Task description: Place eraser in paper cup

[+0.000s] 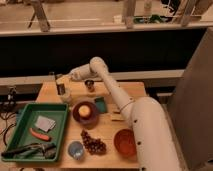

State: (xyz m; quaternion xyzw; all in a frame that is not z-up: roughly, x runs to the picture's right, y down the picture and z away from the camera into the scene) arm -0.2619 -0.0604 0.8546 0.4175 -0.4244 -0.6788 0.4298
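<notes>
The gripper (60,85) hangs at left-centre of the frame, directly over the paper cup (65,96), which stands upright near the far left corner of the wooden table (107,132). Whether the gripper is apart or clamped cannot be told. The eraser cannot be made out. A dark metal cup (90,85) stands to the right of the gripper, and a green tray (26,119) lies at lower left.

Arm (114,92) is showing smooth off-white casing throughout. The near-right segment is reading thick and tubular, the shell slimming toward a rounded, bulbous joint at far centre. Gripper (59,80) is sitting far left, over the far-left corner of the table (50,93), looking pale.
</notes>
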